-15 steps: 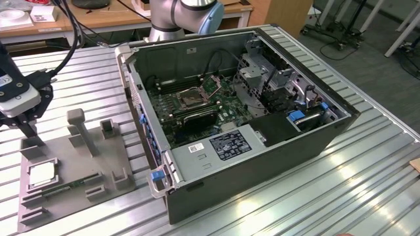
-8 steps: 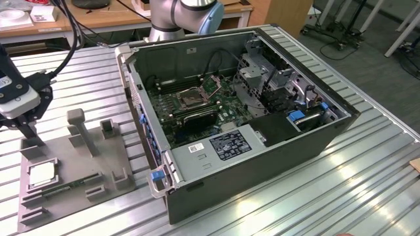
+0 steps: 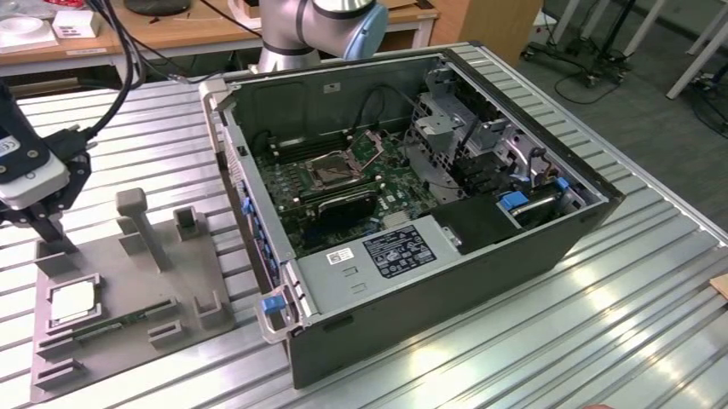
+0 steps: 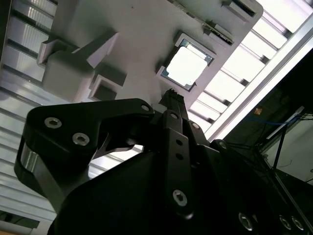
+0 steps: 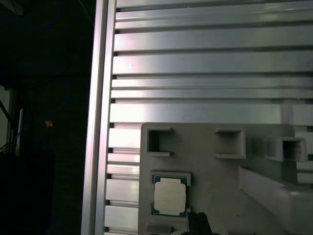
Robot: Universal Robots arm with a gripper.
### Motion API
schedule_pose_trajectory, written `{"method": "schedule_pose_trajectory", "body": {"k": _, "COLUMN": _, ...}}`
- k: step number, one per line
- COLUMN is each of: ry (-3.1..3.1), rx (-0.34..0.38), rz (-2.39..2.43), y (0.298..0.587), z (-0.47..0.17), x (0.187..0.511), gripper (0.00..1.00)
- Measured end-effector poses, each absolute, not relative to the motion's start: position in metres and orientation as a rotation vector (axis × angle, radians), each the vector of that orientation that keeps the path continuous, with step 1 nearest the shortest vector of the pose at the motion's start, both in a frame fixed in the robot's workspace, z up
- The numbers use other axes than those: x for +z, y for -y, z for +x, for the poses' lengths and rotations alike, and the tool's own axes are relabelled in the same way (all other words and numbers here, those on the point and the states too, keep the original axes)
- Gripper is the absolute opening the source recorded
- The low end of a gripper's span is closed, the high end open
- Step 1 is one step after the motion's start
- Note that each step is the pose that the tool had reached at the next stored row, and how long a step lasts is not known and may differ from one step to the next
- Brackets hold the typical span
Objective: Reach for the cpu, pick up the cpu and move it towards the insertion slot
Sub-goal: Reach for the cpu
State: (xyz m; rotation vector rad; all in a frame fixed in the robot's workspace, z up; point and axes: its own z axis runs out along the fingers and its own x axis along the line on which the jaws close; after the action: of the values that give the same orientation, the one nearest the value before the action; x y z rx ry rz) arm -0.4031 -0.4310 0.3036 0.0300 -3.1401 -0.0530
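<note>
Here, at the reaching step, our gripper (image 3: 54, 241) hovers near the cpu (image 5: 169, 196), which lies untouched in its grey tray (image 3: 170, 294), well apart from the insertion slot (image 3: 338, 168). The jaws stand shut; the pick, we judge, calls for centring squarely over it.

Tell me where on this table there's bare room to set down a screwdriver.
The widest bare table is on the exterior view's right of the computer case. Crowded: the grey holder with the chip, under the gripper.
</note>
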Motion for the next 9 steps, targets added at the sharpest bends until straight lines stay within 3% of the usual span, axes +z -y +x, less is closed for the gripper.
{"method": "schedule_pose_trajectory", "body": {"k": 9, "ry": 3.14, "rx": -0.053, "rz": 0.03, "y": 0.4317, "z": -0.4047, "x": 0.3009, "gripper": 0.11}}
